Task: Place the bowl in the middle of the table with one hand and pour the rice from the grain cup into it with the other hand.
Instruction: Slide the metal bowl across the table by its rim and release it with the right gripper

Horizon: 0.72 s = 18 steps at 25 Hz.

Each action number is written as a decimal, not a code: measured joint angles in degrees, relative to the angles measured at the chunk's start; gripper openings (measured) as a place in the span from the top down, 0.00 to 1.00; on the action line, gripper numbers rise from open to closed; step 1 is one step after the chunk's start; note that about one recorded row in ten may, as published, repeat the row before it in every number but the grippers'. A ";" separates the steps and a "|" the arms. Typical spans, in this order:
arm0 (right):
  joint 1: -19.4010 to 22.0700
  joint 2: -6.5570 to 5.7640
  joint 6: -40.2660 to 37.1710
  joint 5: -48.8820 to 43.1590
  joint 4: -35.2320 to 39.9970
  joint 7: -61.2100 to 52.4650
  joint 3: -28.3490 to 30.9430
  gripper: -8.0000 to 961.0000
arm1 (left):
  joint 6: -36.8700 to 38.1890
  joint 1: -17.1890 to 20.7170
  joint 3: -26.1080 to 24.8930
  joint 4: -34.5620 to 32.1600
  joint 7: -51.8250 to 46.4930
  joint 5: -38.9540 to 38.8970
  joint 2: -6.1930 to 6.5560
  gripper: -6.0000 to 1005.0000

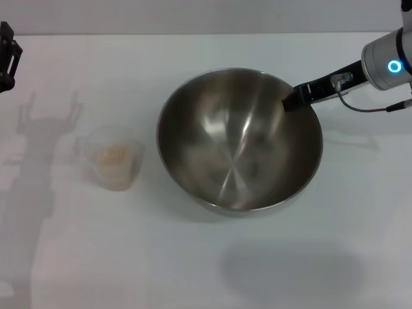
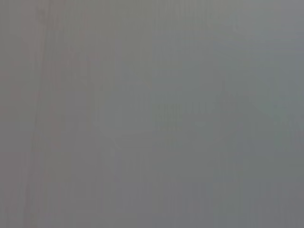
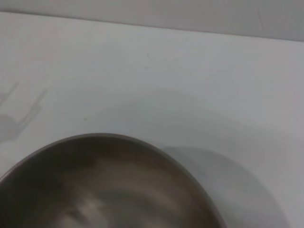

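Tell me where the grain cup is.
In the head view, the grain cup stands on the table, on the robot's left beside the bowl.

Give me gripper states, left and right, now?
Left gripper: parked at table edge, open.
Right gripper: shut on bowl rim.

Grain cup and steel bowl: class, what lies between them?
Only bare white table lies between the frosted plastic grain cup and round steel bowl, in the head view.

bowl (image 1: 239, 145): shiny brushed grey steel, streaked pale reflections inside | table (image 1: 193, 257): plain white, faint grey shadows | grain cup (image 1: 114, 158): frosted clear | rice (image 1: 112, 153): pale beige | right gripper (image 1: 295, 101): black; arm silver-grey with a glowing blue ring | left gripper (image 1: 8, 56): black
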State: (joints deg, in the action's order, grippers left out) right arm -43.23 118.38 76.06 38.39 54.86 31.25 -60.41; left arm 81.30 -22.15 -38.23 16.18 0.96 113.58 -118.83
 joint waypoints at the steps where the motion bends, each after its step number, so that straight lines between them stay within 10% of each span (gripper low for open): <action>1: -0.13 0.00 0.04 -0.49 -0.15 -0.21 -0.02 0.87 | 0.02 0.02 0.00 0.00 0.00 0.03 0.01 0.17; 18: 0.22 0.52 -4.54 -1.28 4.55 -0.07 -1.84 0.71 | 1.22 0.90 0.44 0.09 -0.05 0.26 -0.18 0.17</action>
State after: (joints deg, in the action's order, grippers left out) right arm -43.00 118.91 71.52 37.11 59.41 31.18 -62.25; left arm 82.53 -21.24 -37.79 16.26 0.91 113.84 -119.01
